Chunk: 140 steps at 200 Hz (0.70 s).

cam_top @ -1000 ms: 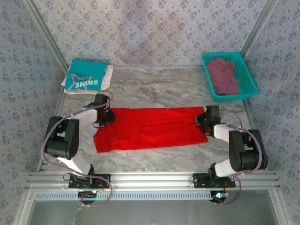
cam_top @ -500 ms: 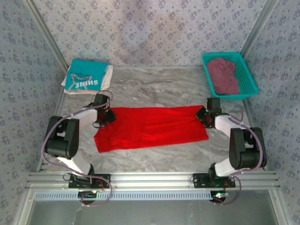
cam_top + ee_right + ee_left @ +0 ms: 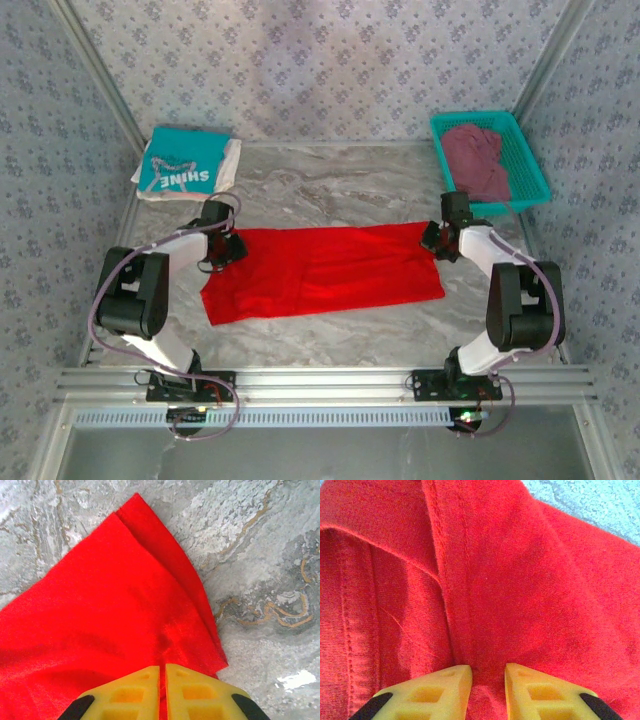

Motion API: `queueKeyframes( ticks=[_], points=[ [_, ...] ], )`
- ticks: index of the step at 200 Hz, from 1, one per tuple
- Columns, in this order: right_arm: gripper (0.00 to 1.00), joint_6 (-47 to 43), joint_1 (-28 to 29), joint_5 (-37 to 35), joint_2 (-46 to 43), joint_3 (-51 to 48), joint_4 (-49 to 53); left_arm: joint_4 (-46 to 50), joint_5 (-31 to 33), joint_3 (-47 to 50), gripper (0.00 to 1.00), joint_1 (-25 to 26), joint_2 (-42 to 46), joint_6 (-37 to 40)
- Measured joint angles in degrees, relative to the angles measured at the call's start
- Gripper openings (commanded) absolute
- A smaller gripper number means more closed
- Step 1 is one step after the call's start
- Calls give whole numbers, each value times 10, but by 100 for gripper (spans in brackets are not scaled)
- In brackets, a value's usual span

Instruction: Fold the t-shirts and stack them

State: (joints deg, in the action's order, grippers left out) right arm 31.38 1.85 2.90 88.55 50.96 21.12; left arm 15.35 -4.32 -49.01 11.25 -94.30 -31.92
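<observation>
— Red jersey lies across the middle of the surface [image 3: 330, 190]: that's the red t-shirt [image 3: 320, 272] you're working on, laid out wide from left to right. Why have you got both arms at its far edge?

— Because that's the edge you'd carry over, I'd judge. Your left tool [image 3: 487, 672] is at the far left corner and your right tool [image 3: 162, 672] at the far right one. That way you can lift the cloth evenly rather than drag it from one end.

— Are you gripping it, or just resting there?

— Gripping, on both sides. On the left your fingers stand close, with a bunch of red fabric nipped between them, right by a stitched seam. On the right they're pressed almost together on a thin layer near the corner.

— How does the shirt look to you?

— It's already doubled into a long band. At the right corner you can see two layers, their edges nearly matched. It lies mostly flat, with soft creases near the middle and a near left corner that juts out a little.

— And the others?

— The teal t-shirt [image 3: 180, 165] sits folded at the far left on top of the white t-shirt [image 3: 230, 158], and that's where your stack belongs. The maroon t-shirt [image 3: 478, 160] lies crumpled in the basket [image 3: 478, 116] at the far right, waiting its turn.
</observation>
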Motion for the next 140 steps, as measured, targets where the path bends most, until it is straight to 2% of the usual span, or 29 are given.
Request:
queueKeyframes(
  ticks=[20, 65, 113, 140],
  points=[
    [23, -12, -1, -2, 2, 0, 10, 0, 0, 0, 26, 0, 0, 0],
    [29, -5, -10, 32, 15, -3, -3, 0, -2, 0, 27, 0, 0, 0],
    [30, 18, -11, 96, 54, -23, -56, 0, -2, 0, 27, 0, 0, 0],
    [24, 29, -10, 115, 60, -23, -82, 0, -3, 0, 27, 0, 0, 0]
  ],
)
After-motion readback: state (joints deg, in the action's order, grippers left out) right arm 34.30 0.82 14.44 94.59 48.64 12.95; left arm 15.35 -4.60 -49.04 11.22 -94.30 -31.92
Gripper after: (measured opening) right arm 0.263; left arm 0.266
